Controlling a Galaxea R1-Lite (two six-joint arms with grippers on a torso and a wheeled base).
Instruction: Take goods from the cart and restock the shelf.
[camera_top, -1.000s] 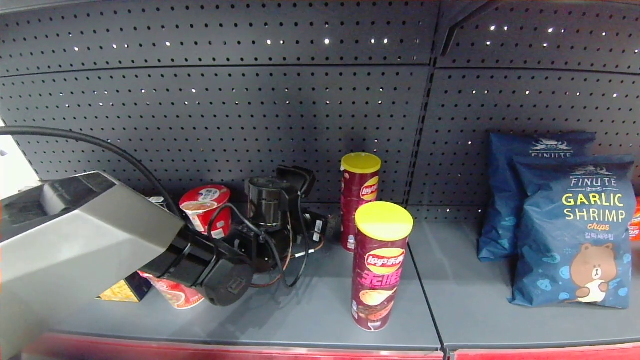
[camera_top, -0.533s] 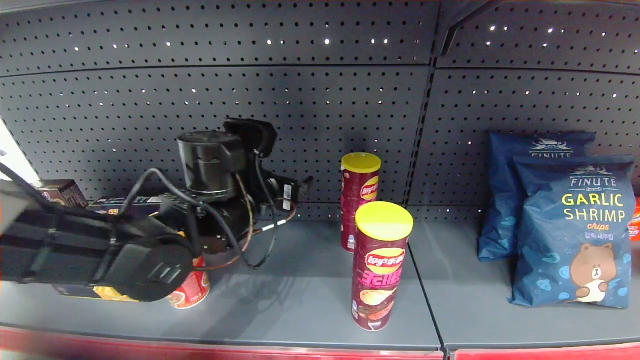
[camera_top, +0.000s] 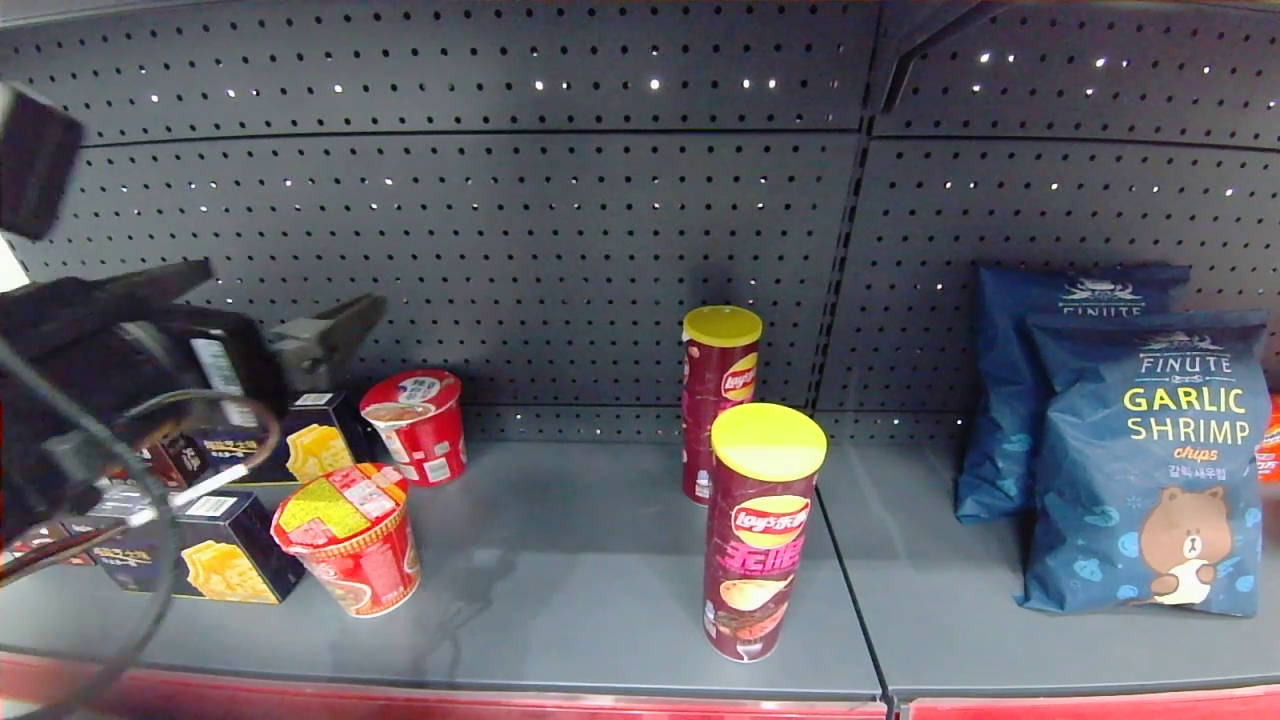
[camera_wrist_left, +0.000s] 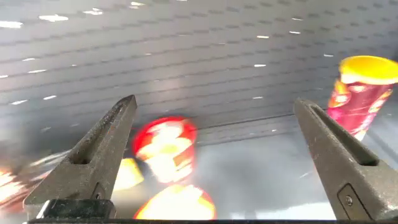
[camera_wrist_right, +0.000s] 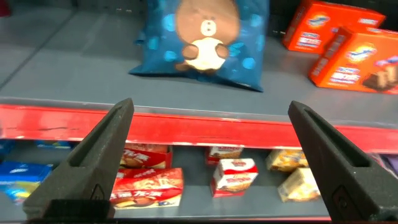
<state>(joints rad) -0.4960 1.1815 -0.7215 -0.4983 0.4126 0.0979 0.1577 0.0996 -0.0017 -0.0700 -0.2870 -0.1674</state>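
1. Hovering above the shelf (camera_top: 600, 590) near its left end: left gripper (camera_wrist_left: 214, 106), fingers spread wide, nothing between them.
2. Standing near the front edge at the left: red noodle cup (camera_top: 350, 540), apart from those fingers, just beside a dark snack box (camera_top: 215, 550).
3. Toward the back edge: second noodle cup (camera_top: 420, 425); nearer the middle, front chip canister (camera_top: 765, 530) with rear chip canister (camera_top: 720, 400) behind it.
4. Out past the shelf's red front edge, facing a blue chip bag (camera_wrist_right: 205, 37): right gripper (camera_wrist_right: 211, 106), fingers likewise wide and empty.
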